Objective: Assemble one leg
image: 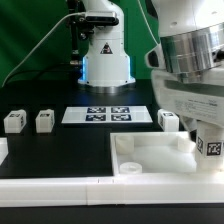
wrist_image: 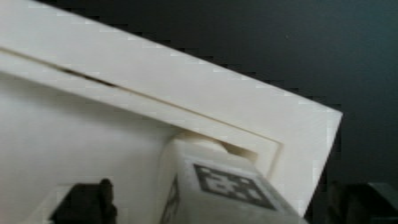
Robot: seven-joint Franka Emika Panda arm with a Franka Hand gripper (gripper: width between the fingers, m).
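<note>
My gripper (image: 205,140) fills the exterior view's right foreground and is opening around a leg (image: 212,148), a stubby white piece with a square tag. The leg stands upright at the near right corner of the large white panel (image: 150,155). In the wrist view the leg (wrist_image: 228,185) stands between my dark fingers (wrist_image: 84,200), and its far end meets the panel's corner socket (wrist_image: 231,148). Whether it is seated in the socket is hidden. The gripper's midpoint in the wrist view (wrist_image: 222,205) lies on the leg.
Three other legs lie on the black table: two at the exterior view's left (image: 14,122) (image: 44,121) and one behind the panel (image: 168,120). The marker board (image: 105,115) lies in front of the robot base (image: 105,60). A white rail (image: 100,188) runs along the front.
</note>
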